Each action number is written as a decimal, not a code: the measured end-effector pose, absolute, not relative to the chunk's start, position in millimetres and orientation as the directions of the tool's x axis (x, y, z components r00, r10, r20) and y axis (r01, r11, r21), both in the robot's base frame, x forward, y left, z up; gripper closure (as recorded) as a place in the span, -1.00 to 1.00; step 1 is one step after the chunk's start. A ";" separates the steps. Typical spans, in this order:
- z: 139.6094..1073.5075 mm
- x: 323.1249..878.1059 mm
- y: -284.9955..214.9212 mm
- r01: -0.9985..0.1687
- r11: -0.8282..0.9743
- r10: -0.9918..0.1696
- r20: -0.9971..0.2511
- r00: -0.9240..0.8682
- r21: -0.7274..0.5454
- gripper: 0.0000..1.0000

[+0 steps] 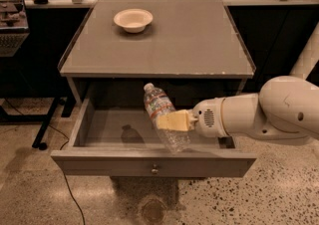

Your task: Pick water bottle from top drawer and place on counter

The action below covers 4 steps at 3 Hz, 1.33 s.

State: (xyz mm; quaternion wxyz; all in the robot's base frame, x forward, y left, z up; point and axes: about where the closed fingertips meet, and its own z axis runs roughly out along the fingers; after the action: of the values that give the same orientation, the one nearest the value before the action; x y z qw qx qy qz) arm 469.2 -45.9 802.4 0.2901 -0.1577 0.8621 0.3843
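Observation:
The water bottle [160,107] is a clear crinkled bottle with a white cap and a red-and-white label band. It hangs tilted in the air above the open top drawer [152,162], cap pointing up and left. My gripper [172,120] comes in from the right and is shut on the bottle's middle, with yellowish pads [174,121] pressed on it. The bottle's shadow lies on the drawer floor. The counter [164,35] is the flat grey cabinet top behind and above the drawer.
A small white bowl [133,19] stands on the counter's back left. My white arm [264,112] crosses the drawer's right side. A black desk leg and cable [47,129] stand on the floor to the left. A white post [309,55] is at the right.

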 end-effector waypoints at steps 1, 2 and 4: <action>811.7 469.0 -31.9 -0.528 0.627 -0.062 -0.639 -0.767 0.573 1.00; 852.4 476.7 -24.0 -0.575 0.625 -0.061 -0.700 -0.711 0.529 1.00; 922.1 506.4 -21.4 -0.599 0.657 -0.042 -0.772 -0.634 0.457 1.00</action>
State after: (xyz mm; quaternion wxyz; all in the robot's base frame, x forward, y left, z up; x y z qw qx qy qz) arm 506.4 -21.4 922.1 0.3815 -0.1939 0.8266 0.3657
